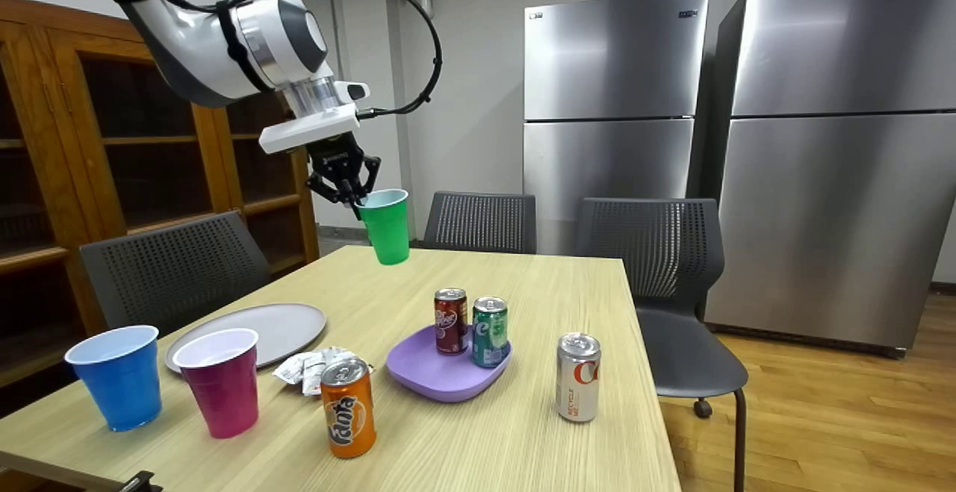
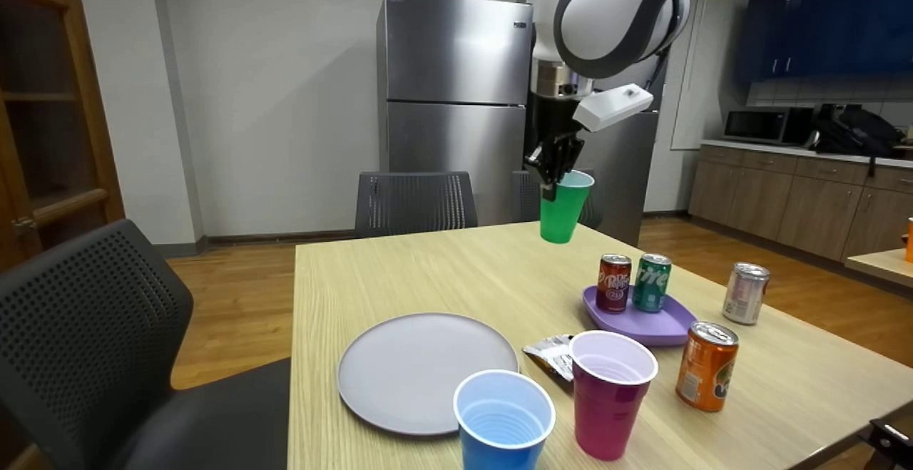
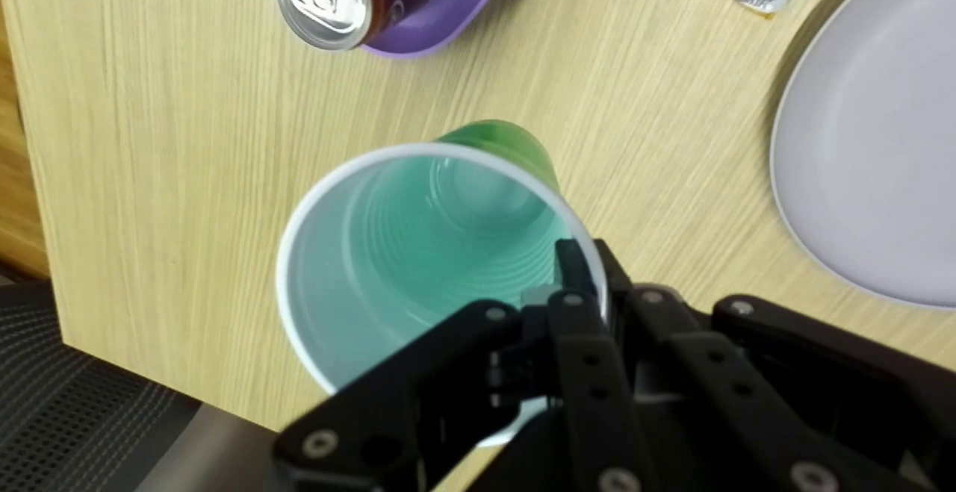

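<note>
My gripper (image 3: 593,272) is shut on the rim wall of a green cup (image 3: 493,141), one fingertip inside the cup and one outside. Nothing shows inside the cup's pale interior. In both exterior views the green cup (image 1: 388,229) (image 2: 563,212) hangs nearly upright from the gripper (image 1: 354,204) (image 2: 550,190), seemingly above the far part of the table, with no contact visible. Nearest to it, a dark red Dr Pepper can (image 1: 450,322) and a green can (image 1: 490,334) stand on a purple plate (image 1: 441,386).
On the table (image 1: 523,283) are a grey plate (image 2: 428,363), a blue cup (image 1: 119,380), a magenta cup (image 1: 222,387), silvery packets (image 1: 314,366), an orange Fanta can (image 1: 348,410) and a silver can (image 1: 577,380). Dark chairs (image 1: 482,223) (image 2: 78,327) stand around its edges.
</note>
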Robot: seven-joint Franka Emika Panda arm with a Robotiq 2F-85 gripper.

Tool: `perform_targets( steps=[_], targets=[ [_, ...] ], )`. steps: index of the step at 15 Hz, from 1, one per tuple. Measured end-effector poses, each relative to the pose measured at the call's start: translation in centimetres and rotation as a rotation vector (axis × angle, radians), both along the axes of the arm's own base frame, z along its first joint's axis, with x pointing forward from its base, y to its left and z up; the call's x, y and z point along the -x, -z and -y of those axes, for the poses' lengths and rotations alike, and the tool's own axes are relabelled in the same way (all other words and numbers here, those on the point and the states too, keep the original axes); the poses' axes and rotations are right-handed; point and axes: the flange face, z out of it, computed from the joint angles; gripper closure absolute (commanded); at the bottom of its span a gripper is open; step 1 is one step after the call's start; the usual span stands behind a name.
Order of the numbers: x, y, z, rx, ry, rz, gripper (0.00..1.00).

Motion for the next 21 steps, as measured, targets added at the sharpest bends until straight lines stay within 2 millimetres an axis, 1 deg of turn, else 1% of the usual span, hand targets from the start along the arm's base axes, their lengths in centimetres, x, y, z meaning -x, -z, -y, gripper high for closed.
perform_targets(
  steps=[6, 10, 13, 16, 21],
  targets=[
    [-0.9, 1.2, -5.5, -0.011, -0.126, -0.034, 0.99],
    [-0.5, 1.7, -9.5, -0.009, -0.197, -0.056, 0.99],
    [0.1, 2.3, -12.2, -0.002, -0.237, -0.083, 0.99],
    [0.5, 3.0, -14.2, 0.010, -0.263, -0.115, 0.99],
    [0.7, 4.9, -17.0, 0.024, -0.299, -0.161, 0.99]
  ],
)
